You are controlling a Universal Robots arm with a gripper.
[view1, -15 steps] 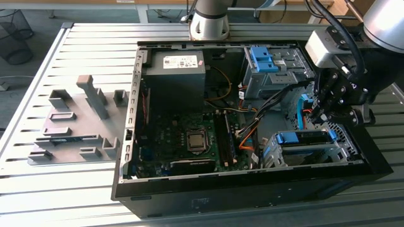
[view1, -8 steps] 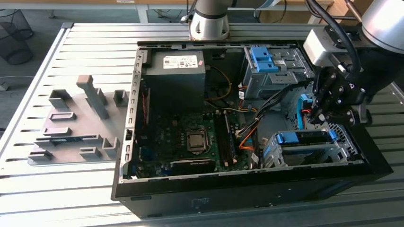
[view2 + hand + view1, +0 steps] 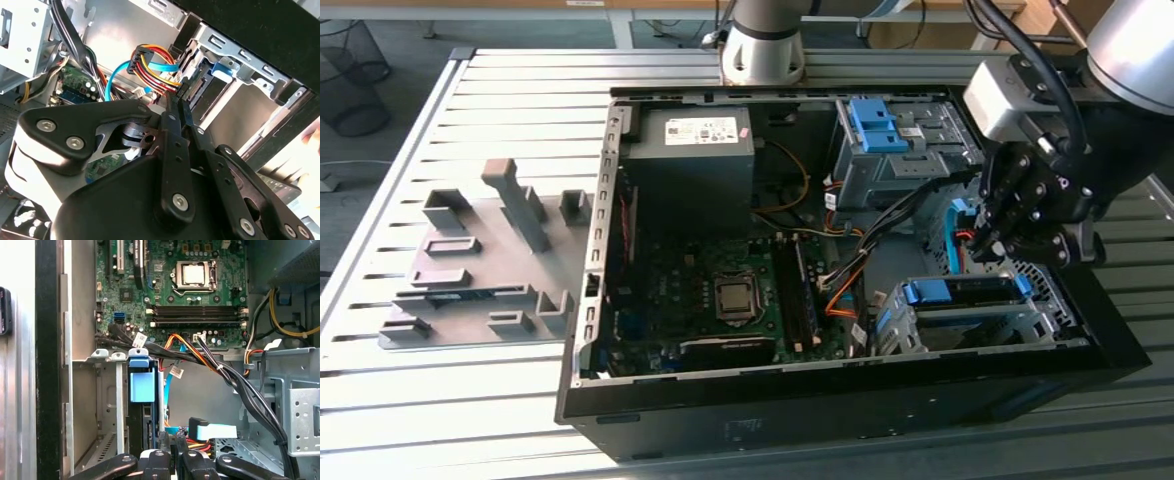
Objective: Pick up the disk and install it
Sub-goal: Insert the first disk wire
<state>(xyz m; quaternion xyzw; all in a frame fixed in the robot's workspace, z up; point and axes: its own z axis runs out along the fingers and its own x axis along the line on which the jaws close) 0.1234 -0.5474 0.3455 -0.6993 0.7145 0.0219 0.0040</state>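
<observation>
An open computer case (image 3: pixel 854 400) lies on its side on a slatted metal desk (image 3: pixel 480 400). In the exterior view the arm reaches in from that view's right, and the tool (image 3: pixel 1014 245) hangs inside the case near its right wall, just above the lower drive cage (image 3: pixel 974 325). The disk (image 3: pixel 965 291), in its bright blue frame, sits in the top of that cage, directly under the tool and not held by it. In the first wrist view the disk (image 3: pixel 142 385) stands in the cage slot, its blue frame end facing the camera, with the tool (image 3: pixel 175 460) close beside it. In the second wrist view the tool's fingers (image 3: pixel 176 125) lie pressed together with nothing between them, pointing at a bundle of red, yellow and blue cables (image 3: pixel 155 67). The motherboard (image 3: pixel 720 290) fills the case floor, a grey power supply box (image 3: pixel 694 150) sits at the far end, and a grey moulded tray (image 3: pixel 480 260) rests on the desk beside the case.
</observation>
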